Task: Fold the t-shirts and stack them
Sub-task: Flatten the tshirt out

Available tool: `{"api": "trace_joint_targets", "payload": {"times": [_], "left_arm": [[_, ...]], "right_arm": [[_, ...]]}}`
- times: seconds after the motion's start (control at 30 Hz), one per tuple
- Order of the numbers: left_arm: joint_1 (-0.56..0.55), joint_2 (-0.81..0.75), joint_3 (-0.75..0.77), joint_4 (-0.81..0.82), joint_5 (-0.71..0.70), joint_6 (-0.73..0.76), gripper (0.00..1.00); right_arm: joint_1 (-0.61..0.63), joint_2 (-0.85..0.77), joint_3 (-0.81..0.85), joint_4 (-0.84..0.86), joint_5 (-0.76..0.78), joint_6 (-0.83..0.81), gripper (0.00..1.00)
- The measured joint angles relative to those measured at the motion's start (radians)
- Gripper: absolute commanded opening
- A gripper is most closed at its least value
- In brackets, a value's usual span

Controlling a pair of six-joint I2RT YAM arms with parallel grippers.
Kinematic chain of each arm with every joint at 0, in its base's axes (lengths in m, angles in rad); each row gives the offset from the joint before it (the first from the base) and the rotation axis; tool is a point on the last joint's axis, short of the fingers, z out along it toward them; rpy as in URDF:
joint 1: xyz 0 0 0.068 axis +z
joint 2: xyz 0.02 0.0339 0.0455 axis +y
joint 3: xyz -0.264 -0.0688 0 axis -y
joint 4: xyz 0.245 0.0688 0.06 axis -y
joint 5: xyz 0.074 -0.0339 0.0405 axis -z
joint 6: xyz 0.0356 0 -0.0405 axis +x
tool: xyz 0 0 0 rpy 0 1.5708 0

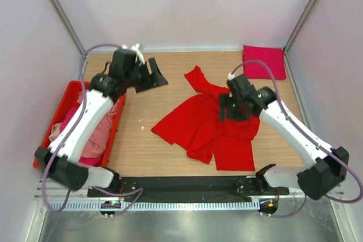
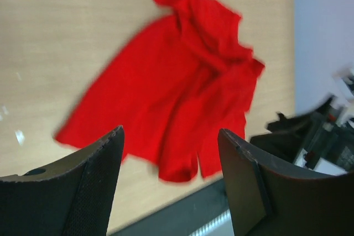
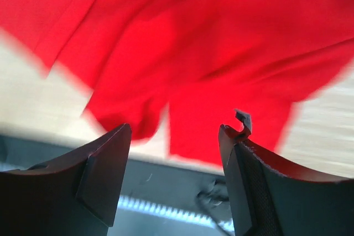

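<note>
**Both claws wide open, red shirt rumpled on the bench**

The wooden bench [image 1: 142, 134] carries everything here. The biggest piece on it is the bright red t-shirt [image 1: 193, 126], spread out, creased and unfolded. It sits directly under the right claw [image 1: 229, 110] and off to the right of the left claw [image 1: 154, 75]. To the left of the left claw, and nearer the arm bases, sits the red bin [image 1: 71, 92]. Pink shirts [image 1: 99, 134] are bundled inside it, partly hidden by the left arm. Beyond the right claw, in the far corner, a magenta shirt [image 1: 264, 62] lies folded flat, well apart from the red one. And the claws: the left one hangs over bare wood near the red sleeve, its fingers [image 2: 94, 181] spread wide with nothing between them. The right claw is wide too and grips nothing, with red cloth filling its wrist view.
</note>
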Motion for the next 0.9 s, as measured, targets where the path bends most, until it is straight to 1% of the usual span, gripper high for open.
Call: {"api": "trace_joint_targets", "payload": {"times": [0.07, 0.13, 0.27, 0.33, 0.43, 0.57, 0.67, 0.7, 0.77, 0.8, 0.87, 0.9], "left_arm": [[-0.053, -0.161, -0.156, -0.002, 0.000, -0.044, 0.69], [-0.119, -0.307, -0.311, -0.015, -0.004, -0.104, 0.69], [-0.246, -0.523, -0.539, -0.065, -0.037, -0.248, 0.68], [-0.292, -0.639, -0.620, -0.113, -0.061, -0.320, 0.68], [-0.328, -0.818, -0.684, -0.194, -0.091, -0.407, 0.68], [-0.331, -1.038, -0.695, -0.343, -0.127, -0.489, 0.68], [-0.332, -1.141, -0.696, -0.443, -0.154, -0.539, 0.68], [-0.332, -1.175, -0.696, -0.475, -0.163, -0.558, 0.68], [-0.332, -1.212, -0.696, -0.512, -0.171, -0.581, 0.68], [-0.332, -1.222, -0.696, -0.526, -0.172, -0.590, 0.68], [-0.332, -1.223, -0.697, -0.536, -0.172, -0.606, 0.68], [-0.332, -1.219, -0.697, -0.536, -0.172, -0.609, 0.68]], "right_arm": [[0.084, -0.082, -0.119, 0.056, -0.112, 0.049, 0.71], [0.155, -0.153, -0.238, 0.099, -0.181, 0.104, 0.71], [0.291, -0.208, -0.389, 0.171, -0.243, 0.183, 0.75], [0.345, -0.201, -0.420, 0.212, -0.255, 0.202, 0.75], [0.435, -0.157, -0.427, 0.260, -0.246, 0.206, 0.75], [0.509, -0.059, -0.427, 0.307, -0.212, 0.183, 0.75], [0.540, 0.037, -0.425, 0.322, -0.174, 0.159, 0.73], [0.549, 0.069, -0.425, 0.327, -0.156, 0.151, 0.70], [0.559, 0.124, -0.423, 0.331, -0.122, 0.140, 0.68], [0.563, 0.149, -0.420, 0.333, -0.108, 0.132, 0.66], [0.566, 0.185, -0.418, 0.346, -0.089, 0.119, 0.53], [0.566, 0.200, -0.414, 0.348, -0.081, 0.110, 0.44]]}}
